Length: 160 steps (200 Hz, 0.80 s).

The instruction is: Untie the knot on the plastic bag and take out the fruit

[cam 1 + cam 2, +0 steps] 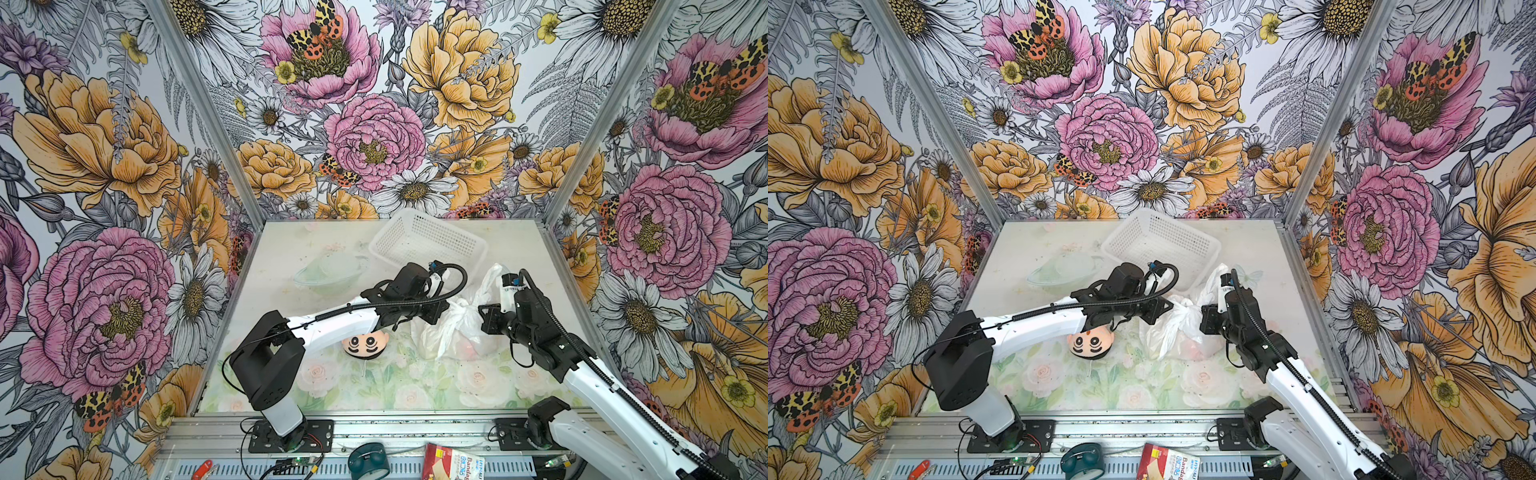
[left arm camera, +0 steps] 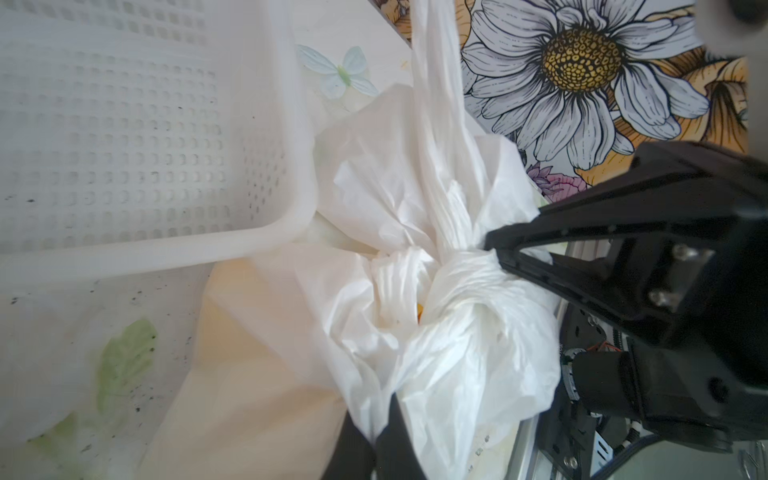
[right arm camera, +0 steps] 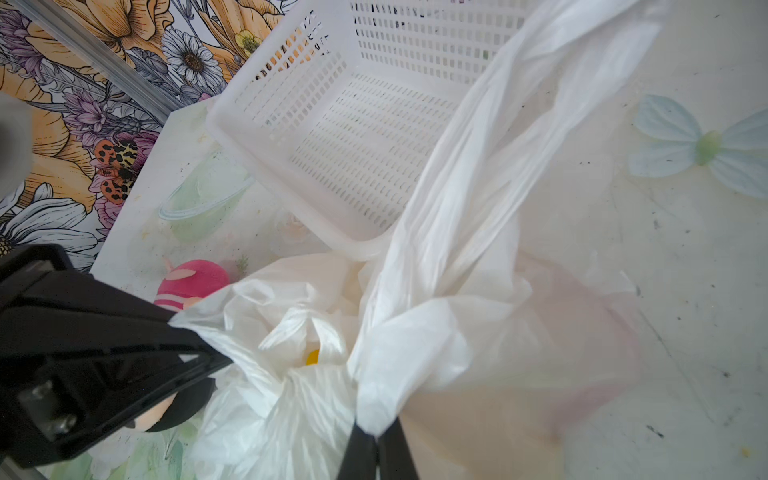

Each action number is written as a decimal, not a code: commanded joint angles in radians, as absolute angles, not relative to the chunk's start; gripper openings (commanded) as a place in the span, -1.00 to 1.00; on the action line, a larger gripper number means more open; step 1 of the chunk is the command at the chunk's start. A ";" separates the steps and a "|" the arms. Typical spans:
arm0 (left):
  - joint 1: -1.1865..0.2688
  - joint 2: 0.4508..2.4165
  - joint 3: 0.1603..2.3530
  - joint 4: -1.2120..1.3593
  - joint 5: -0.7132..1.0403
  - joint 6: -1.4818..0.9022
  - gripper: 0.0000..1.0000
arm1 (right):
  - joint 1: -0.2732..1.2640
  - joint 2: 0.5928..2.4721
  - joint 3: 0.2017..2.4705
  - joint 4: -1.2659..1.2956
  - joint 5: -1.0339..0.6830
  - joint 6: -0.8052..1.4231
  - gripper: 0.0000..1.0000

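My left jaws are clamped on a fold of the bag (image 1: 446, 332), which lies just beside the basket (image 1: 428, 245) on its near side, the right jaws on film touching the knot (image 2: 453, 266), so I'd pull them apart slowly and low, keeping the fruit (image 3: 312, 356) inside.

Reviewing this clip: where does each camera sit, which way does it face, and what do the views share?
Both top views: high in front, looking down at the table; both arms show, meeting at the plastic bag.
Left wrist: behind the left gripper, facing the knot; the right gripper shows too.
Right wrist: behind the right gripper, facing bag and basket; the left gripper shows.
Shared: bag, basket in all.
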<state>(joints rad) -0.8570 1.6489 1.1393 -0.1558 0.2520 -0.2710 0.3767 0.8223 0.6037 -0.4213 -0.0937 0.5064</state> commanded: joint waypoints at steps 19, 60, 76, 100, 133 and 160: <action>-0.786 1.584 1.091 -0.109 0.158 -0.317 -1.00 | 0.373 0.814 0.599 -0.457 0.010 0.508 -1.00; -0.773 1.538 1.055 -0.088 0.127 -0.325 -1.00 | 0.373 0.797 0.600 -0.478 0.052 0.511 -1.00; -0.773 1.521 1.042 -0.082 0.116 -0.325 -1.00 | 0.373 0.792 0.602 -0.480 0.047 0.512 -1.00; -0.768 1.495 1.026 -0.074 0.089 -0.325 -1.00 | 0.372 0.790 0.599 -0.480 0.059 0.512 -1.00; -0.757 1.451 0.994 -0.067 0.030 -0.327 -1.00 | 0.371 0.782 0.599 -0.484 0.069 0.517 -1.00; -0.723 1.414 0.966 -0.068 0.008 -0.348 -1.00 | 0.369 0.765 0.595 -0.492 0.103 0.527 -1.00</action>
